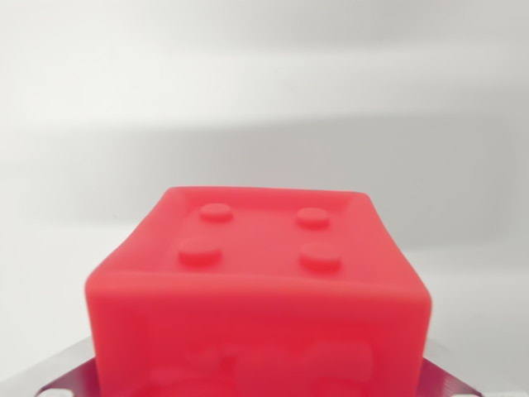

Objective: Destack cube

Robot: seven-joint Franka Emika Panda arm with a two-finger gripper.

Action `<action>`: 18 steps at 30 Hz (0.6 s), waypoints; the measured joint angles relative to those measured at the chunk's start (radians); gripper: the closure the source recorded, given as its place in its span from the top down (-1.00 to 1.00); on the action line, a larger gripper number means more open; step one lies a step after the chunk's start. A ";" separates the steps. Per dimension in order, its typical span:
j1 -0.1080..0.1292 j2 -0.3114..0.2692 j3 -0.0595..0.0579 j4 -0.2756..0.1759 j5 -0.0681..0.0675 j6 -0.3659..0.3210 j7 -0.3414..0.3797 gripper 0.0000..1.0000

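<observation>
Behind what I work on I see only a plain pale grey-white backdrop [264,74], blurred, brighter across the top of the frame, with a soft darker band across the middle.

Red cube [256,306], four raised dots

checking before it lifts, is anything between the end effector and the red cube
Nothing visible. The red cube fills the lower middle of the wrist view, right against the metal parts at the bottom edge. The end effector's fingertips are not in view.
</observation>
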 joint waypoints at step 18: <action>0.018 0.105 -0.020 0.022 -0.006 0.083 0.005 -1.00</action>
